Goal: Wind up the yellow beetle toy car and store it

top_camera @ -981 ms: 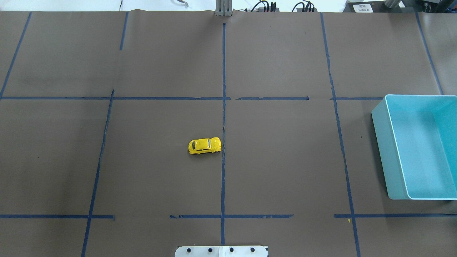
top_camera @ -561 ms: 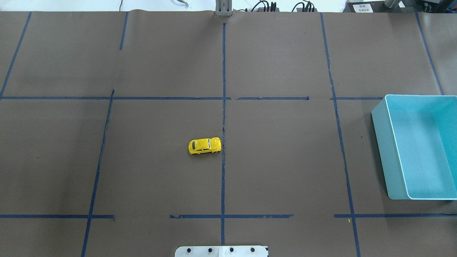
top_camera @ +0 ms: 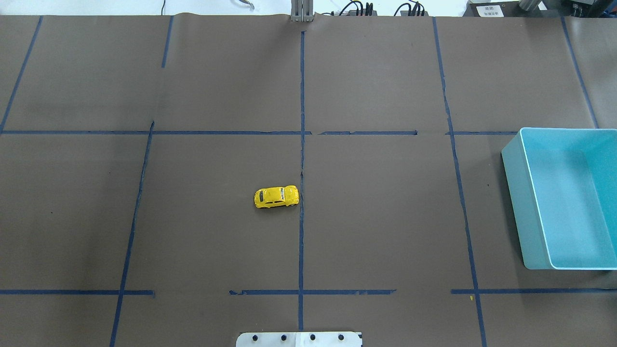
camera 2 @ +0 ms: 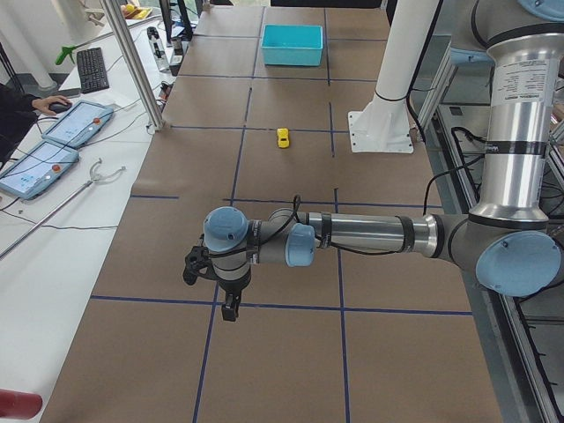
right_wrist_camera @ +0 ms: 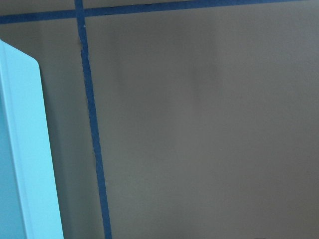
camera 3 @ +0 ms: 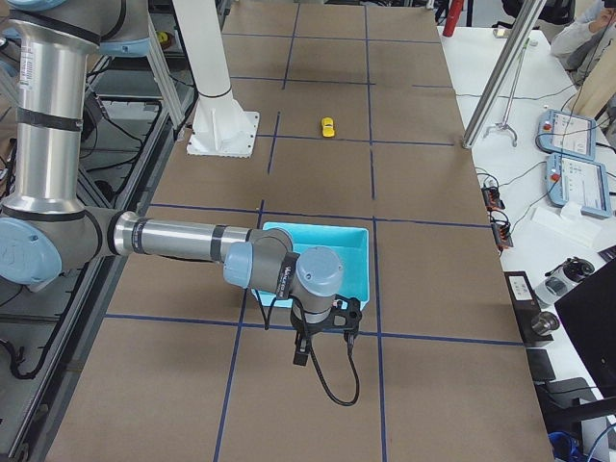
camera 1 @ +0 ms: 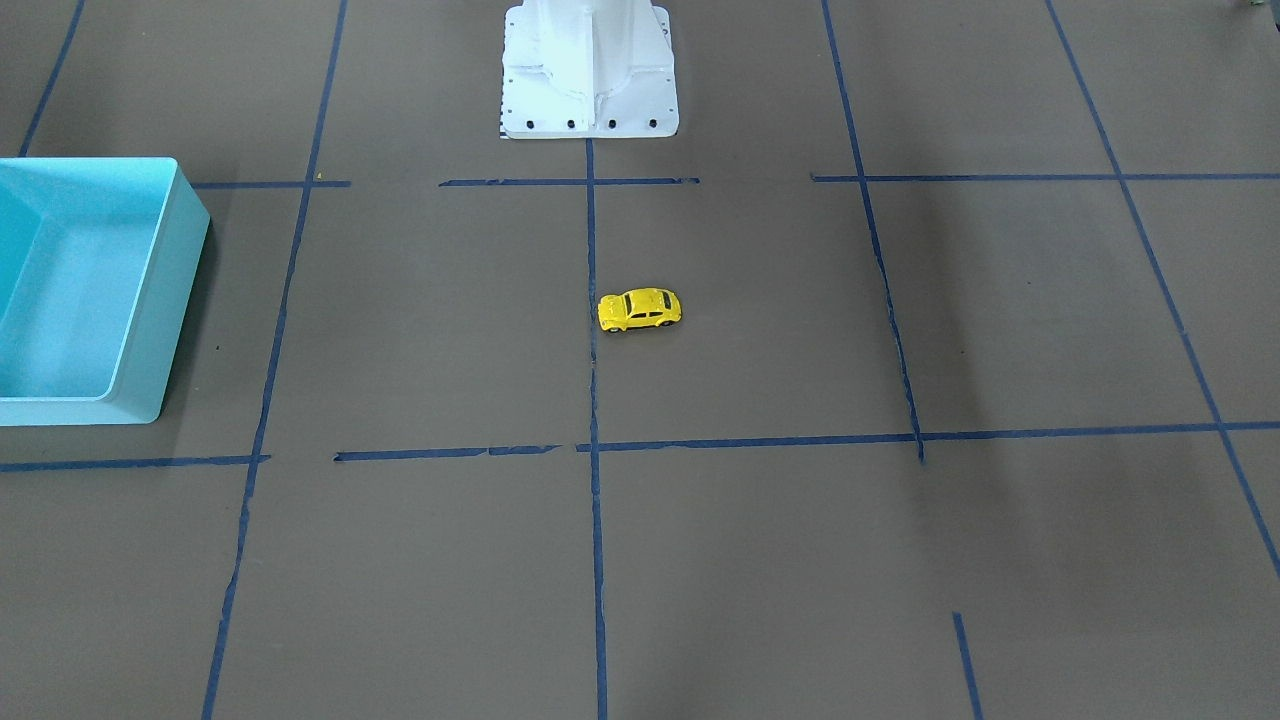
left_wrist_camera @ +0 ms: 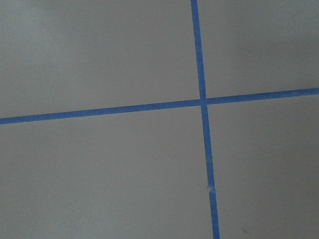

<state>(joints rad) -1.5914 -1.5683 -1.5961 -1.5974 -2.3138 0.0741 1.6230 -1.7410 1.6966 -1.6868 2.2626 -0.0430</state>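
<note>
Plainly nothing is begun: overhead, the yellow beetle toy car (top_camera: 276, 197) sits untouched mid-table, well apart from the blue bin (top_camera: 515, 193). Side views show the left gripper (camera 2: 229, 304) and right gripper (camera 3: 302, 348) far from the car; open or closed, I cannot tell. Winding and storing are both left to do.

The yellow beetle toy car (top_camera: 276, 197) has a glossy painted shell; the light blue bin (top_camera: 518, 202) looks like smooth plastic; the table cover (top_camera: 385, 217) is matt brown paper
</note>
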